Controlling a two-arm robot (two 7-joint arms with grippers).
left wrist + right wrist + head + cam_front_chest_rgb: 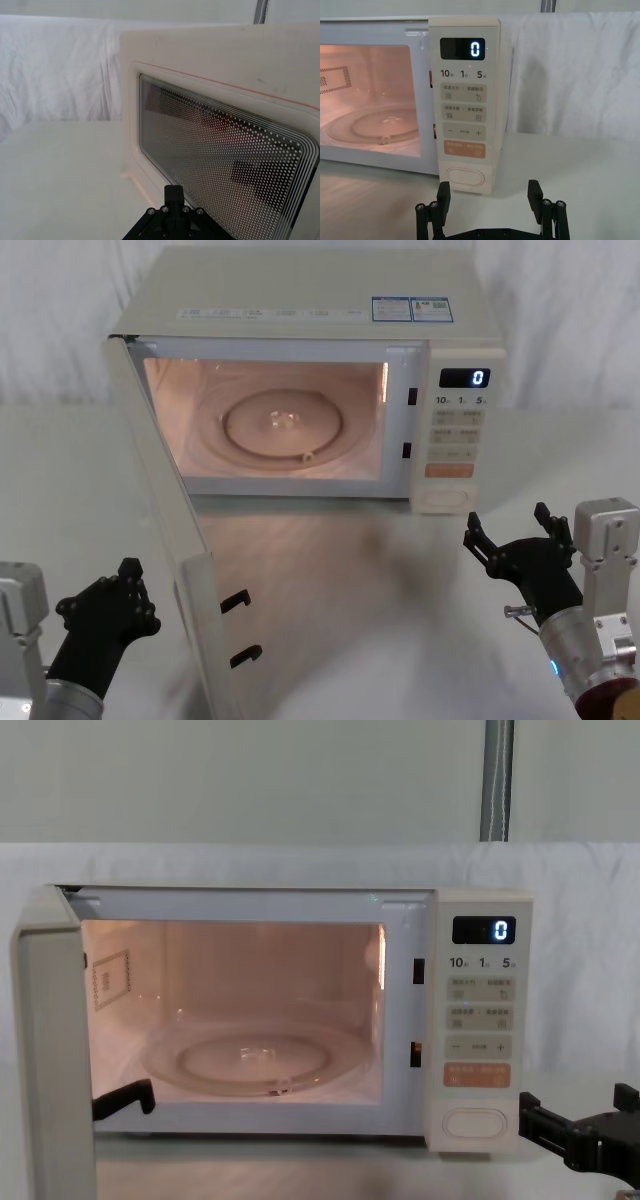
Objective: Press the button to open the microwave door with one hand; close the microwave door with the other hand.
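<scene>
The microwave door (160,540) is swung wide open. The right gripper (489,200) is held before the button (465,176), fingers spread; the left gripper's (118,602) fingers cannot be judged.

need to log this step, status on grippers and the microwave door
Right gripper open, empty, just short of the button. Left gripper low, outside the microwave door. Door swung wide open, cavity lit. Nothing seen blocking the door's swing.
</scene>
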